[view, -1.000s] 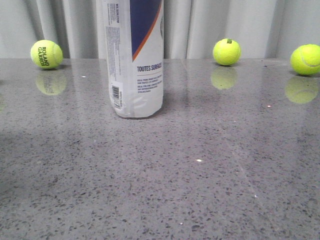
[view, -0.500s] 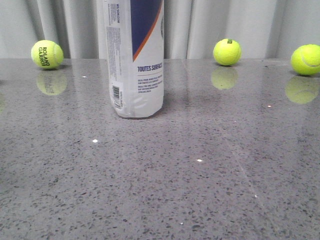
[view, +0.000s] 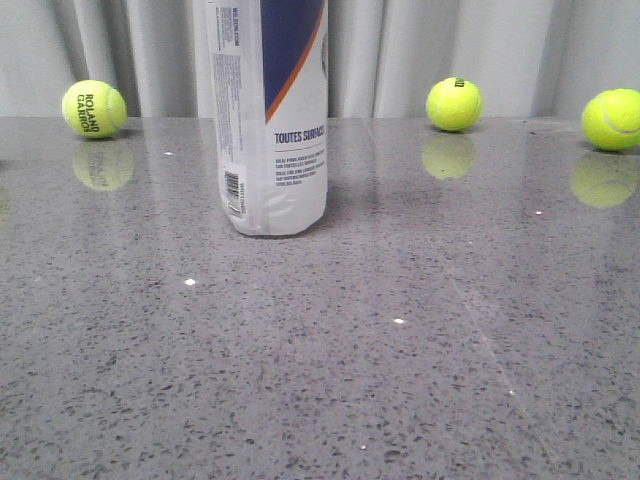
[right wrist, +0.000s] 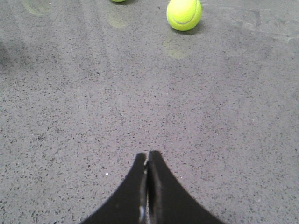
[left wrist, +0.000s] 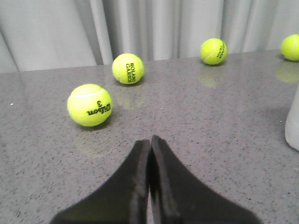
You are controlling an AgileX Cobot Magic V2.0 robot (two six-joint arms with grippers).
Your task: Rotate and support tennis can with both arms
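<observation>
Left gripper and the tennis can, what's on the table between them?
Nothing: in the left wrist view, only bare grey table lies between the left gripper and the tennis can.

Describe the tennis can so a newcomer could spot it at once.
On the grey speckled table, before the pale curtain, the tennis can stands upright, left of centre. Unlike the yellow-green balls behind, it is a tall white tube with a navy-and-orange swoosh and barcode.

tennis can (view: 267,120) upright on table (view: 400,350), balls behind
</observation>
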